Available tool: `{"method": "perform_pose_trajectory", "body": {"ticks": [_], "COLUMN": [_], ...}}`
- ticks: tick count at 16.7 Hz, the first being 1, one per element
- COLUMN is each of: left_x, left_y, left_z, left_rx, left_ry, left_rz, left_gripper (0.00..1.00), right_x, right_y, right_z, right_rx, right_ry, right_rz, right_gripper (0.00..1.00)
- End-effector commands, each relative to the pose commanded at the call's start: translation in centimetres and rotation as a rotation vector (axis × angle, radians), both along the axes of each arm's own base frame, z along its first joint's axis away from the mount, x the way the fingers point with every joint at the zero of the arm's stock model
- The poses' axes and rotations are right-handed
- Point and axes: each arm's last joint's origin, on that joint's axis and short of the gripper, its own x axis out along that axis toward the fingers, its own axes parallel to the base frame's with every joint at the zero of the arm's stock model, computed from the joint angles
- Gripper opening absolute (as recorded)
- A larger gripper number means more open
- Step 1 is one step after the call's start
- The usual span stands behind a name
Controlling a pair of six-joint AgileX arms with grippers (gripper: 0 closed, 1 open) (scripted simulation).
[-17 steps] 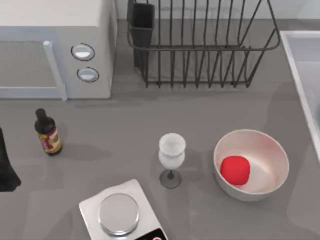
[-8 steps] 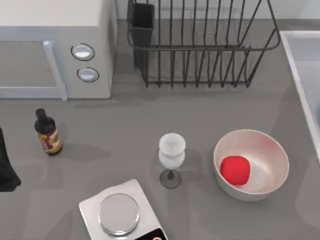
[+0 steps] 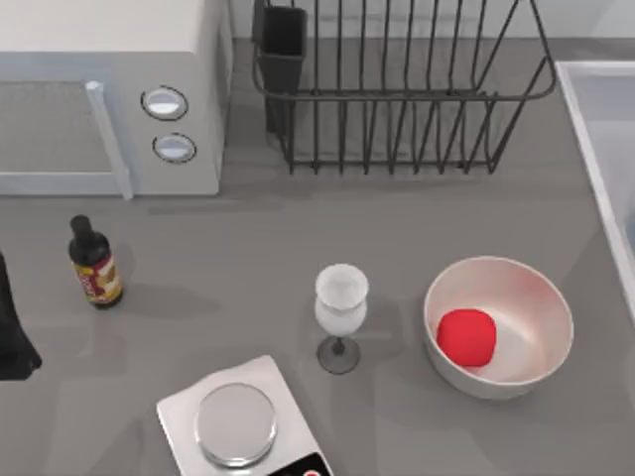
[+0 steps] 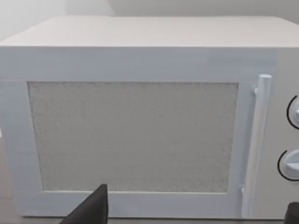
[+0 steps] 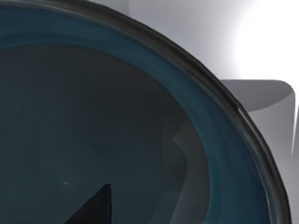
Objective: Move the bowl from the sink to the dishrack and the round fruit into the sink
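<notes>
The teal-blue bowl (image 5: 117, 121) sits very close in the right wrist view, with the pale sink (image 5: 187, 28) behind it. My right gripper (image 5: 194, 219) hangs over the bowl's inside, and one dark fingertip (image 5: 96, 210) stands wide to the side, so it looks open. In the top view the sink (image 3: 587, 139) runs along the right edge. The black wire dishrack (image 3: 397, 89) stands at the back. The red round fruit (image 3: 466, 337) lies inside a white bowl (image 3: 541, 297). My left gripper (image 4: 194, 219) is open, parked at the table's left and facing the microwave (image 4: 140, 135).
A white microwave (image 3: 109, 99) fills the back left. A dark sauce bottle (image 3: 94, 263) stands at the left, a wine glass (image 3: 340, 312) at the centre, and a kitchen scale (image 3: 238, 426) at the front edge. The left arm (image 3: 12, 332) shows at the left edge.
Nothing on the table has moved. Only a faint shadow near the sink's edge has shifted slightly.
</notes>
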Motion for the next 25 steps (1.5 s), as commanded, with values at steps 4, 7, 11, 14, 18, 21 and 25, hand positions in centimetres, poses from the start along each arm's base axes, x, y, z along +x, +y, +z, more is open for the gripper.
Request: {"method": "perform_pose_trajectory", "body": {"ticks": [4,7,11,14,18,21,25], "left_x": [0.00,0.00,0.00,0.00,0.00,0.00,0.00], "left_y": [0.00,0.00,0.00,0.00,0.00,0.00,0.00], "left_z": [0.00,0.00,0.00,0.00,0.00,0.00,0.00], "left_rx": [0.000,0.000,0.000,0.000,0.000,0.000,0.000], "left_ry": [0.000,0.000,0.000,0.000,0.000,0.000,0.000], "left_rz": [0.000,0.000,0.000,0.000,0.000,0.000,0.000], "left_gripper": [1.00,1.00,1.00,1.00,1.00,1.00,1.00], "right_x": [0.00,0.00,0.00,0.00,0.00,0.00,0.03], "right_y": [0.00,0.00,0.00,0.00,0.00,0.00,0.14], "right_z": [0.00,0.00,0.00,0.00,0.00,0.00,0.30], "right_rx": [0.000,0.000,0.000,0.000,0.000,0.000,-0.001], "right_ry": [0.000,0.000,0.000,0.000,0.000,0.000,-0.004], "right_rz": [0.000,0.000,0.000,0.000,0.000,0.000,0.002], "right_gripper": [0.85,0.62,0.32,0.10,0.00,0.00,0.00]}}
